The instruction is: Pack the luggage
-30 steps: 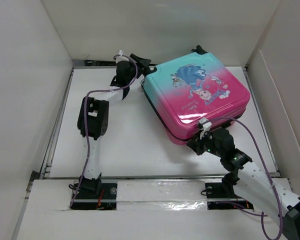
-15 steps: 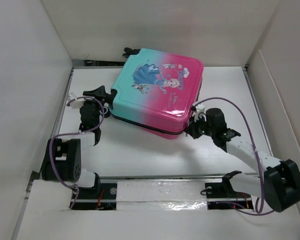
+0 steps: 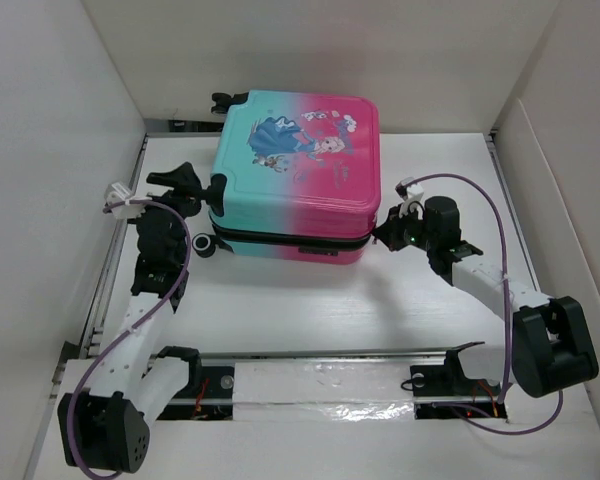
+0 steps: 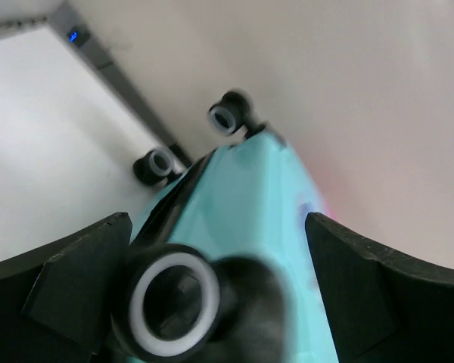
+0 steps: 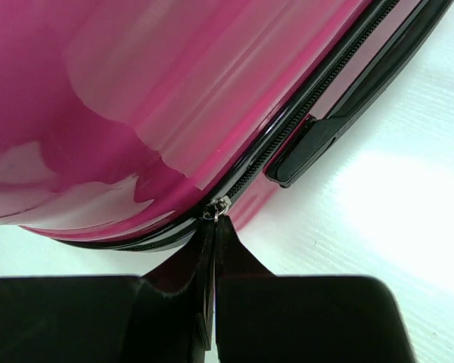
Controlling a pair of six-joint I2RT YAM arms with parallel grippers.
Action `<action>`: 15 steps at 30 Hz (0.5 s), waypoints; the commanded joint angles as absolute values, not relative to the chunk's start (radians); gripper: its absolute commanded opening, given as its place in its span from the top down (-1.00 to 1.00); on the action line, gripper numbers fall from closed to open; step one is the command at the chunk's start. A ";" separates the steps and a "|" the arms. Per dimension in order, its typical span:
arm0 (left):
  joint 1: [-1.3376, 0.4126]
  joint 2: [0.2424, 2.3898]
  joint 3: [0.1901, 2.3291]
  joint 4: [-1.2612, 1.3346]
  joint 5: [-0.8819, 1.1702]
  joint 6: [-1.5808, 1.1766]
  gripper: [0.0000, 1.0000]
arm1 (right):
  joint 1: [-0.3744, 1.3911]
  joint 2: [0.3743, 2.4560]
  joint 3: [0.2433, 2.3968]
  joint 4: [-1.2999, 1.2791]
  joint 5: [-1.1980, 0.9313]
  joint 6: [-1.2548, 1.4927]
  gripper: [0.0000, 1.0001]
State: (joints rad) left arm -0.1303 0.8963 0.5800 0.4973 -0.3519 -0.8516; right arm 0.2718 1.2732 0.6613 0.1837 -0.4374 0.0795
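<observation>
The luggage (image 3: 300,170) lies closed and flat at the back middle of the table, teal half to the left, pink half to the right, princess picture up. My right gripper (image 3: 388,234) is at its near right corner, shut on the zipper pull (image 5: 220,209) where the zip rounds the pink shell (image 5: 136,91). My left gripper (image 3: 185,185) is open at the teal end. A black wheel (image 4: 174,302) sits between its fingers (image 4: 76,280), close to the left one. In the left wrist view two more wheels (image 4: 231,117) show on the teal shell (image 4: 250,204).
White walls close the table in on the left (image 3: 50,200), back and right (image 3: 570,180). A metal rail (image 3: 115,250) runs along the left edge. The luggage's black side handle (image 5: 318,144) lies just left of the zipper pull. Bare white table (image 3: 300,300) lies in front of the luggage.
The luggage has turned counter-clockwise and slid left and back. My left arm swung from the back to the left side by the wheels. My right gripper followed the pink corner, still shut.
</observation>
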 commanded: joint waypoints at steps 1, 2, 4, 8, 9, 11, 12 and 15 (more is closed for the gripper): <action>-0.137 0.824 0.710 0.492 -0.327 -0.805 -0.96 | 0.267 1.276 0.741 0.342 -0.509 0.091 1.00; -0.137 0.813 0.710 0.494 -0.309 -0.799 -0.96 | 0.267 1.282 0.742 0.342 -0.515 0.091 1.00; -0.137 0.815 0.695 0.494 -0.299 -0.798 -0.92 | 0.267 1.284 0.735 0.339 -0.518 0.089 1.00; -0.137 0.847 0.619 0.448 -0.313 -0.830 -0.91 | 0.267 1.272 0.712 0.339 -0.523 0.084 1.00; -0.137 0.835 0.598 0.463 -0.307 -0.828 -0.82 | 0.267 1.266 0.704 0.337 -0.517 0.083 1.00; -0.164 0.793 0.575 0.541 -0.238 -0.795 0.11 | 0.276 1.266 0.695 0.339 -0.514 0.081 1.00; -0.198 0.785 0.586 0.564 -0.215 -0.720 0.51 | 0.276 1.267 0.692 0.339 -0.515 0.081 1.00; -0.355 0.831 0.687 0.588 0.001 -0.608 1.00 | 0.276 1.278 0.696 0.342 -0.517 0.084 1.00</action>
State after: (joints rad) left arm -0.2478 0.8333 0.5911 0.4736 -0.2138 -0.7357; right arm 0.2626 1.2915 0.6609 0.1860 -0.4610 0.0788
